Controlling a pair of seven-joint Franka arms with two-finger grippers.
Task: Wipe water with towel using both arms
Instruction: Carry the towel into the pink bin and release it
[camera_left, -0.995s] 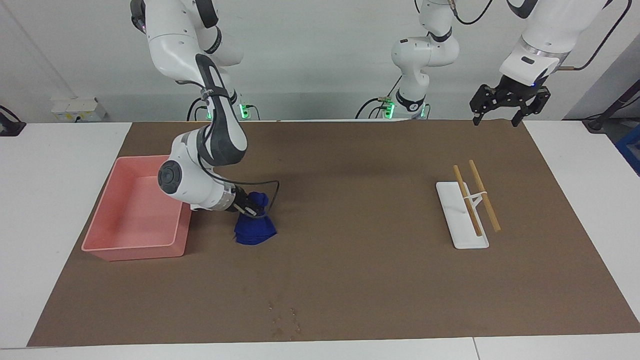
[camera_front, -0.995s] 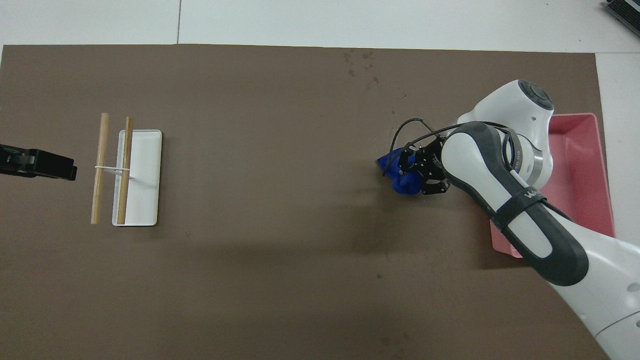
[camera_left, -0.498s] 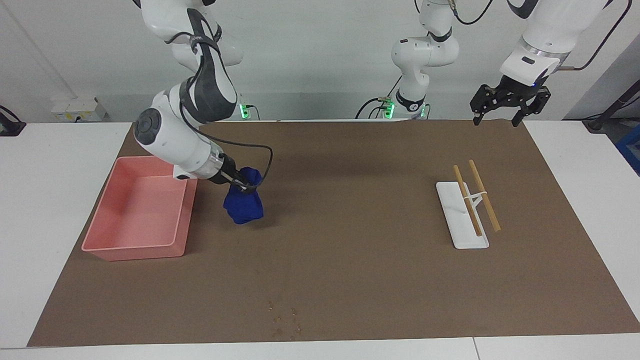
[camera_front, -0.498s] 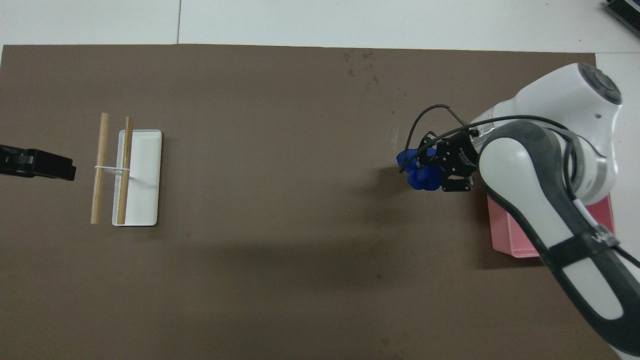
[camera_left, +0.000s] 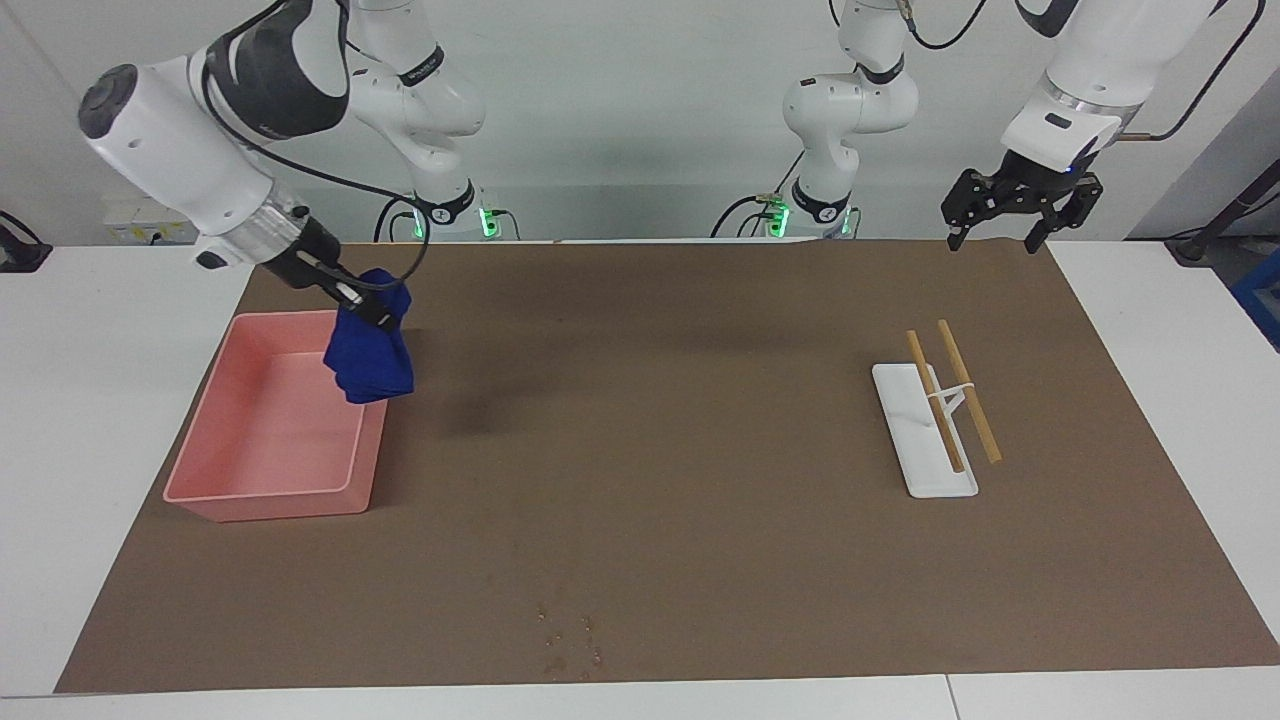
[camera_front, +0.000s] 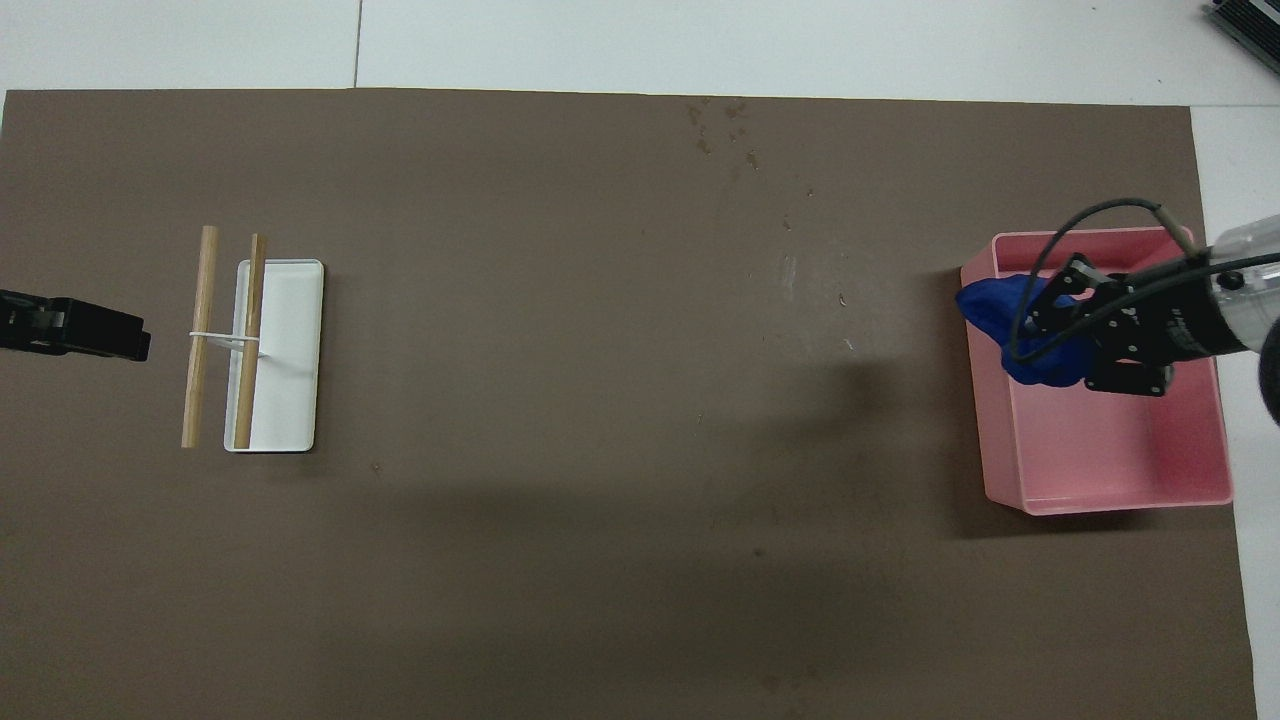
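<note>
Brown mat (camera_left: 700, 420); right arm (camera_left: 200, 150) raised, towel-laden.

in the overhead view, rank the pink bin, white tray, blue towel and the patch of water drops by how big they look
1. pink bin, clearly largest
2. white tray
3. blue towel, bunched in the shut right gripper above the bin, so nearer the camera and partly hidden; its rank is unsure
4. water drops, a small loose scatter, hard to outline

text: none readable | labels: none | brands: none legible | numbers: none | signs: none
</note>
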